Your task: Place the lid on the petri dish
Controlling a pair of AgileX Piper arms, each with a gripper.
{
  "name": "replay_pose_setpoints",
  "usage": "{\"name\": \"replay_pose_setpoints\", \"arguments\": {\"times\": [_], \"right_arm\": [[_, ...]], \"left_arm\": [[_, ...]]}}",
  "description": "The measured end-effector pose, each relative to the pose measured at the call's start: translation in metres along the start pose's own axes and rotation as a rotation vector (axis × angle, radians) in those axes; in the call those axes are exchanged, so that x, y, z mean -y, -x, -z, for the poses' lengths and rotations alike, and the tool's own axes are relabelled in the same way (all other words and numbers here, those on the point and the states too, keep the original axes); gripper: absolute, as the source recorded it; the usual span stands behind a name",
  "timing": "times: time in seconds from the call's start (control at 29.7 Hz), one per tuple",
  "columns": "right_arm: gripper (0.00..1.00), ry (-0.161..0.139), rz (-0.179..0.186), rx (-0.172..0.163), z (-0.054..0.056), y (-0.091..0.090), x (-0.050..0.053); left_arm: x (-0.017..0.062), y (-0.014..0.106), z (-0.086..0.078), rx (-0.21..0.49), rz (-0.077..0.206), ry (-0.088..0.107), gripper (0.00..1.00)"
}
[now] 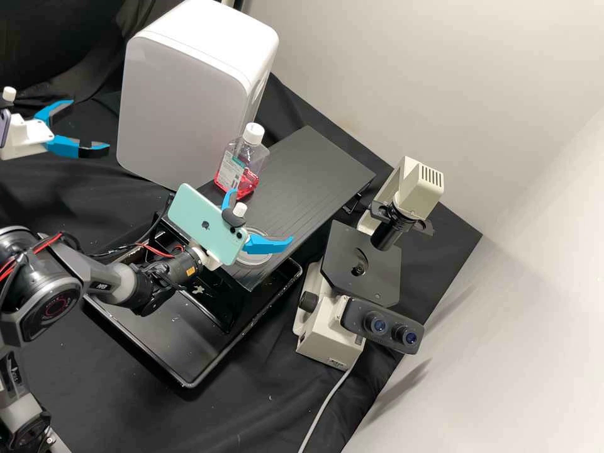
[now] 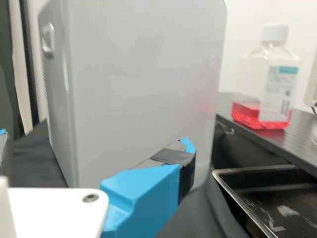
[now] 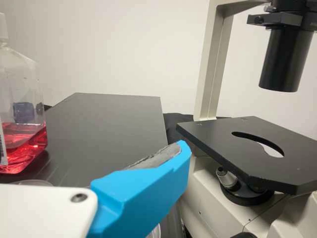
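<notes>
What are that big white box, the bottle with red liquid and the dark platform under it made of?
White box: likely plastic, smooth satin shell, rounded corners. Bottle: clear plastic or glass, see-through walls, white cap. Platform: matte black sheet with fine grooves; metal or plastic, unclear.

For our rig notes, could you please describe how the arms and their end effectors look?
The right arm is dark grey with rounded joints, a red ring on one joint and red and black cables along the wrist, where a mint-green phone is mounted. The left end effector and right end effector each have a white body and two bright blue fingers with dark grey pads.
</notes>
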Motion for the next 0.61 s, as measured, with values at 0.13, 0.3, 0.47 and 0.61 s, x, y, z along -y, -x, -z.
{"name": "replay_pose_setpoints", "arguments": {"times": [0.13, 0.3, 0.47, 0.61], "right_arm": [[1.00, 0.000, 0.000, 0.000, 0.000, 0.000, 0.000], [1.00, 0.000, 0.000, 0.000, 0.000, 0.000, 0.000], [1.00, 0.000, 0.000, 0.000, 0.000, 0.000, 0.000], [1.00, 0.000, 0.000, 0.000, 0.000, 0.000, 0.000]], "left_arm": [[0.0129, 0.008, -0.010, 0.038, 0.055, -0.010, 1.00], [0.0277, 0.024, -0.021, 0.098, 0.126, -0.032, 1.00], [0.0376, 0.039, -0.027, 0.159, 0.181, -0.058, 1.00], [0.0417, 0.051, -0.033, 0.212, 0.210, -0.070, 1.00]]}}
